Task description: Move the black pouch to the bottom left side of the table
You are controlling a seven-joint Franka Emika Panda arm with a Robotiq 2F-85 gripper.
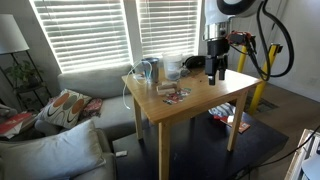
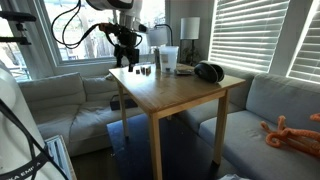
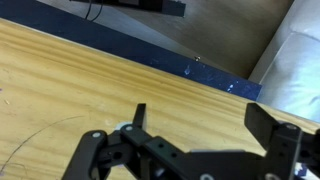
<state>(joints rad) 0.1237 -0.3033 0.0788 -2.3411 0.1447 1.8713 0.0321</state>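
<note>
The black pouch lies near a far edge of the light wooden table; it also shows in an exterior view at the table's far right corner. My gripper hangs just above the table near one edge, apart from the pouch. In the wrist view the gripper is open and empty over bare wood. The pouch is out of the wrist view.
A clear pitcher, a cup and a small reddish packet sit on the table. A grey sofa stands beside it. A dark rug lies beyond the table edge.
</note>
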